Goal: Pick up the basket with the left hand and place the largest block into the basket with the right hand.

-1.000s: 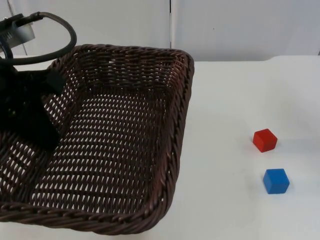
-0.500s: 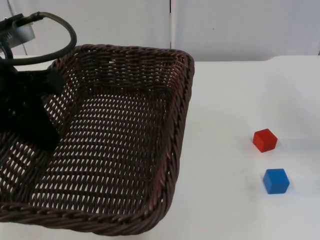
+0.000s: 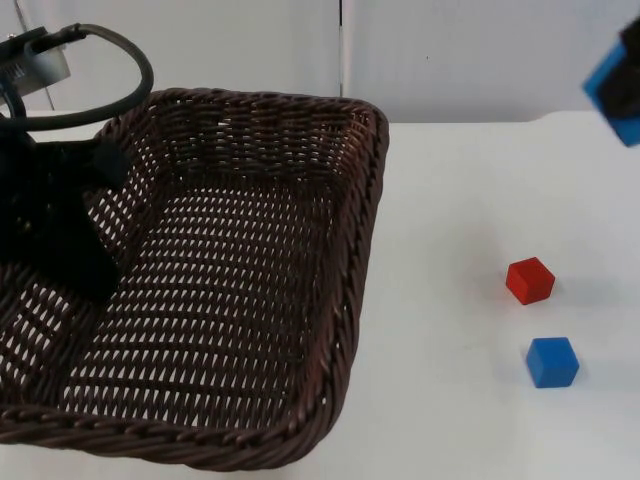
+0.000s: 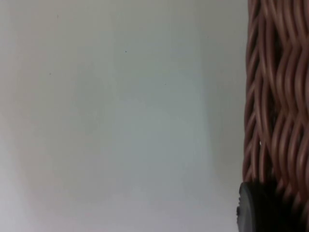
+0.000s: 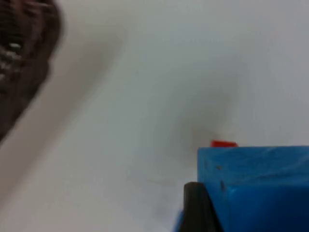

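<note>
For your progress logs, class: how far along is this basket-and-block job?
Done: the left pincer holds the basket by its rim. In hand: the right pincer carries a large blue block. Left: dropping it into the basket. The red block and small blue block remain on the table.

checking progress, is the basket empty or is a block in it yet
Empty. In the top view the basket, held by the left gripper, shows bare weave. The right gripper carries a large blue block above the table.
</note>
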Controlling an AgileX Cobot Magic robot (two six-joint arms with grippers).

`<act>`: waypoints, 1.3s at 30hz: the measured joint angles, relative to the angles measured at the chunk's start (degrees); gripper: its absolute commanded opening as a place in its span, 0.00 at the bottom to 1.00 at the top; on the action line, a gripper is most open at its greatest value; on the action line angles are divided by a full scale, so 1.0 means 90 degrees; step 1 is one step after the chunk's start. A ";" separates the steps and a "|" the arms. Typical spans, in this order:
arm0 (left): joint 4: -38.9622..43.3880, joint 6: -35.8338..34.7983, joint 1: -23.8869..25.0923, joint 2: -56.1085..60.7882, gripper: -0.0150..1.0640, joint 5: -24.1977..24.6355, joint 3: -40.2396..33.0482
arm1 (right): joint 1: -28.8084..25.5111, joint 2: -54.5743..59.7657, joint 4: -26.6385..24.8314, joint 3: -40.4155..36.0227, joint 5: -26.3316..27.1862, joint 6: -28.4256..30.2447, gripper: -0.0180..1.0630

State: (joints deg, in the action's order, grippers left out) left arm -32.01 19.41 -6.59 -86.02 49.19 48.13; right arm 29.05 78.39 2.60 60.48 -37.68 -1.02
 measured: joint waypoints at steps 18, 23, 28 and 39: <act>0.0000 0.0000 0.0000 0.0000 0.01 -0.0015 0.0000 | 0.2127 0.2620 0.0000 0.3522 -0.1571 0.0113 0.02; 0.0000 0.0000 0.0000 0.0000 0.01 -0.0015 0.0000 | 0.2347 0.3300 0.0012 0.4301 -0.1800 0.0113 0.02; 0.0000 0.0000 0.0000 0.0000 0.01 -0.0015 0.0000 | 0.2364 0.3520 -0.0001 0.4385 -0.1870 0.0113 0.02; 0.0000 0.0014 0.0000 0.0000 0.01 -0.0015 0.0000 | 0.2364 0.3531 0.0147 0.4385 -0.1515 0.0113 0.02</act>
State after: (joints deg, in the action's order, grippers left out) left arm -32.01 19.54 -6.59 -86.02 49.06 48.13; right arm 50.33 110.17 3.93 99.95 -51.32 0.00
